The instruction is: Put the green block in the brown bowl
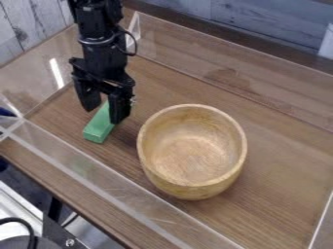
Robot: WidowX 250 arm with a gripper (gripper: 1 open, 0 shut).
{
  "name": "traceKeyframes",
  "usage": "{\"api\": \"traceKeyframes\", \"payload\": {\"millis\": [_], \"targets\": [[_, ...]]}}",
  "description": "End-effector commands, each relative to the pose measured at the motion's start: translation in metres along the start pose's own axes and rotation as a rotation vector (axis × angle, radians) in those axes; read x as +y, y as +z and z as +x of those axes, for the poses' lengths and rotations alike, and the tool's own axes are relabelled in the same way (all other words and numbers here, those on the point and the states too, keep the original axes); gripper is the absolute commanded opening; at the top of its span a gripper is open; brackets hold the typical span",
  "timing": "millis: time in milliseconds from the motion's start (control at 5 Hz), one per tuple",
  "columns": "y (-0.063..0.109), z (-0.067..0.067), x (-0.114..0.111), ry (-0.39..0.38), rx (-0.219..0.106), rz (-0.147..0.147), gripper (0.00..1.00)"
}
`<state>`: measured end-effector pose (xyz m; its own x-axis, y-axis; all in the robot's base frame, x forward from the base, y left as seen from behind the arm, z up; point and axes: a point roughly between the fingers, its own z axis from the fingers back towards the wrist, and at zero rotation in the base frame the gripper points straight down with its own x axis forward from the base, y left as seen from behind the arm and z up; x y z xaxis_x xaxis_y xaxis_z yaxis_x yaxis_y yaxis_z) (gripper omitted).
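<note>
Gripper (103,103) is pointing straight down over the far end of the block (99,126), fingers spread wide and straddling it, one on each side, not clamped on it. Block is lying flat on the table (247,83), its near end sticking out toward the camera below the fingers. Bowl (193,150) is sitting upright just right of the block, apart from it. Clear wall (92,170) is running along the table's near edge.

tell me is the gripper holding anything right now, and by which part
Nothing is held. The gripper stands open, pointing down over the far end of the green block, which lies flat on the table beside the brown bowl.
</note>
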<state>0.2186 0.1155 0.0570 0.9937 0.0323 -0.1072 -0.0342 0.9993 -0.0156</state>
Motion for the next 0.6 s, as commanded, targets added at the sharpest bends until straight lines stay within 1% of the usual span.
{"api": "traceKeyframes", "payload": {"millis": [0, 200, 400], "targets": [[0.0202, 0.0049, 0.0033, 0.01, -0.055, 0.017, 1.0], [0.0276, 0.0054, 0.002, 0.012, -0.062, 0.014, 1.0], [0.03, 0.0066, 0.002, 0.013, -0.075, 0.011, 1.0]]}}
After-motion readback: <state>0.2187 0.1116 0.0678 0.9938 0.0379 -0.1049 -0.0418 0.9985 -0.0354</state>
